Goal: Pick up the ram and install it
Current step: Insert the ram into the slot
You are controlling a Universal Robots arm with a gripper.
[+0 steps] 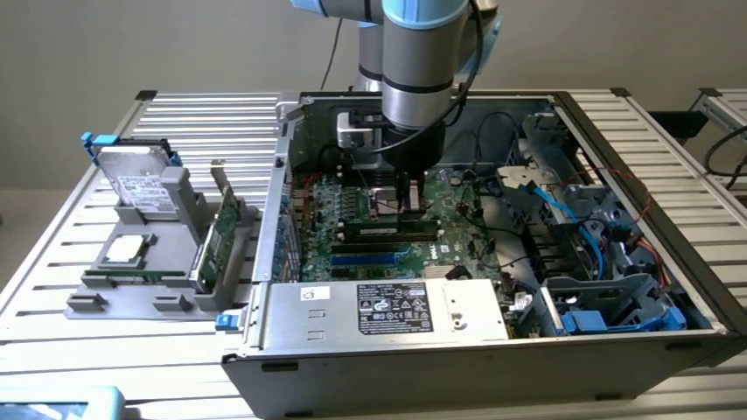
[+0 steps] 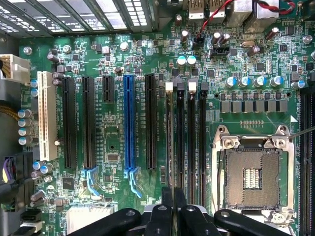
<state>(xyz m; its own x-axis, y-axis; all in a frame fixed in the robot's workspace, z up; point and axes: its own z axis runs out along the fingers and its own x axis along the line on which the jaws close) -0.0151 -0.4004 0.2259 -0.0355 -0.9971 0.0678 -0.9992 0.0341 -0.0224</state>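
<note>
The ram (image 1: 391, 230), a long narrow green stick with black chips, stands on edge in a memory slot on the motherboard (image 1: 350, 206) inside the open computer case. My gripper (image 1: 408, 210) reaches straight down onto the stick's top edge near its middle. In the wrist view the ram (image 2: 170, 142) shows edge-on in the slot beside the black expansion slot. My gripper (image 2: 173, 196) has its two black fingers (image 2: 167, 199) pressed close on either side of that thin edge. Three dark memory slots (image 2: 191, 142) lie beside it.
The open processor socket (image 2: 253, 174) sits beside the memory slots, and a blue expansion slot (image 2: 129, 128) lies on the other side. Cables (image 1: 548, 206) fill the case's right in the exterior view. Outside it, a grey holder (image 1: 129, 293) carries an expansion card (image 1: 216, 236), a processor chip (image 1: 126, 249) and a hard drive (image 1: 140, 184).
</note>
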